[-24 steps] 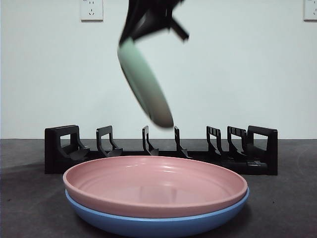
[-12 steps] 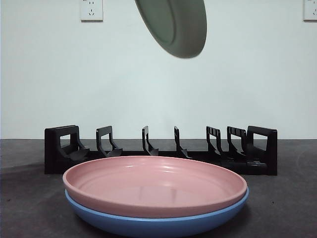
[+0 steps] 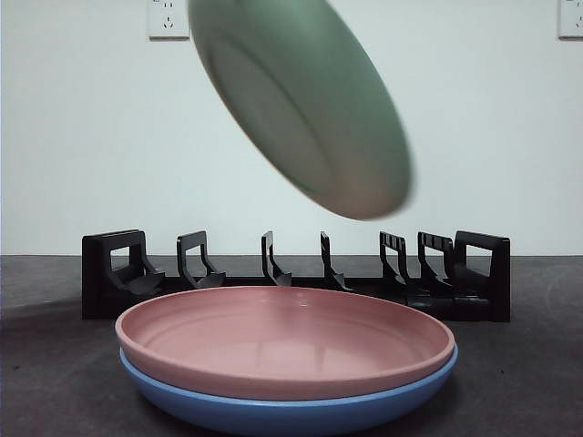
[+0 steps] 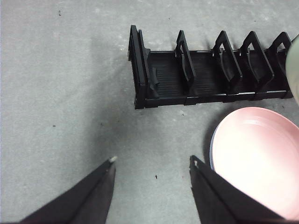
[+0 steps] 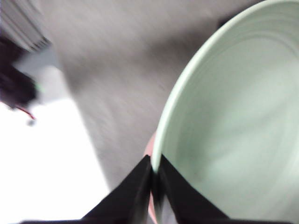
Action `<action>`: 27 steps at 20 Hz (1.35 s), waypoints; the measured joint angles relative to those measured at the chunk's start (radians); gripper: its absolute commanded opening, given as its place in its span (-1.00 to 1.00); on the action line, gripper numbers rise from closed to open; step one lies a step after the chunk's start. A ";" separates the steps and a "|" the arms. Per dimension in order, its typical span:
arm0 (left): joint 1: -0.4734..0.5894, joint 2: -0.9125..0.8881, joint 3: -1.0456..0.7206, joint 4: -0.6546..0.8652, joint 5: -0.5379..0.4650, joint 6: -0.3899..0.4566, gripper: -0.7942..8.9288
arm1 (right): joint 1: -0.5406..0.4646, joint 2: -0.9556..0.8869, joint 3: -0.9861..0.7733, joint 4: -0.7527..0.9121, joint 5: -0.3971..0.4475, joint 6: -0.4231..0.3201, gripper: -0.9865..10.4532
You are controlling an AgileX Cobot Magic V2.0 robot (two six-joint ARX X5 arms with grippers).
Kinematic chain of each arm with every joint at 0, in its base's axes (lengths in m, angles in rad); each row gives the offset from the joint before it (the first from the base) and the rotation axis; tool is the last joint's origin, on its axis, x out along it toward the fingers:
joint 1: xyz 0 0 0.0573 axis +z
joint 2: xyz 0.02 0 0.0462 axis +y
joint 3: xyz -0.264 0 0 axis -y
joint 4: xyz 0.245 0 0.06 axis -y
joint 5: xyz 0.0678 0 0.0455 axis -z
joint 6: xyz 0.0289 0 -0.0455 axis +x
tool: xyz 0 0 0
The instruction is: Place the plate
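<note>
Green plate (image 3: 305,105) hangs in the air above the table, tilted steeply with its underside facing the front camera and its outline blurred; its lower edge sits above the black dish rack (image 3: 296,273), clear of the upright dividers. The right gripper (image 5: 154,173) has its two black jaws pinched together on the plate's rim, and in the right wrist view the pale green inner face of the plate (image 5: 233,126) fills the right part of the picture, with blurred grey table behind it. On the table in front of the rack lies a pink plate (image 3: 284,337), nested flat inside a blue plate (image 3: 291,410) whose rim shows beneath it. The rack stands close behind this stack and runs across the table with several slots, none holding a plate. The left gripper (image 4: 152,161) hovers over bare grey table (image 4: 60,102), with its jaws spread apart and nothing between them; from its camera one end of the rack (image 4: 205,70) lies ahead, the pink plate (image 4: 257,158) is off to one side, and a sliver of the green plate (image 4: 294,60) shows at the picture's edge. Two white wall sockets (image 3: 168,18) are on the wall behind.
</note>
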 measured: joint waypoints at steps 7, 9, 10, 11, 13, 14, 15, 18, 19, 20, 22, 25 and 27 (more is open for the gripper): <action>0.000 0.000 0.000 0.000 0.000 0.000 -0.32 | 0.209 0.080 -0.043 -0.005 0.292 0.000 -0.81; 0.000 0.000 0.000 0.000 0.000 0.000 -0.32 | 0.245 0.129 -0.043 -0.007 0.296 0.000 -0.81; 0.000 0.000 0.000 0.000 0.000 0.000 -0.32 | 0.257 0.158 -0.043 -0.014 0.296 0.000 -0.81; 0.000 0.000 0.000 0.000 0.000 0.000 -0.32 | 0.268 0.187 -0.043 -0.024 0.296 0.000 -0.81; 0.000 0.000 0.000 0.000 0.000 0.000 -0.32 | 0.280 0.245 -0.043 -0.041 0.299 0.000 -0.81; 0.000 0.000 0.000 0.000 0.000 0.000 -0.32 | 0.281 0.271 -0.043 -0.048 0.301 0.000 -0.81; 0.000 0.000 0.000 0.000 0.000 0.000 -0.32 | 0.282 0.294 -0.043 -0.055 0.302 0.001 -0.81; 0.000 0.000 0.000 0.000 0.000 0.000 -0.32 | 0.284 0.348 -0.043 -0.055 0.312 0.004 -0.81; 0.000 0.000 0.000 0.000 0.000 0.000 -0.32 | 0.284 0.362 -0.043 -0.055 0.325 0.007 -0.81; 0.000 0.000 0.000 0.000 0.000 0.000 -0.32 | 0.284 0.373 -0.043 -0.055 0.329 0.008 -0.81; 0.000 0.000 0.000 0.000 0.000 0.000 -0.32 | 0.284 0.389 -0.043 -0.056 0.330 0.008 -0.81; 0.000 0.000 0.000 0.000 0.000 0.000 -0.32 | 0.284 0.414 -0.043 -0.060 0.322 0.008 -0.77; 0.000 0.000 0.000 0.000 0.000 0.000 -0.32 | 0.284 0.418 -0.043 -0.064 0.298 0.014 -0.63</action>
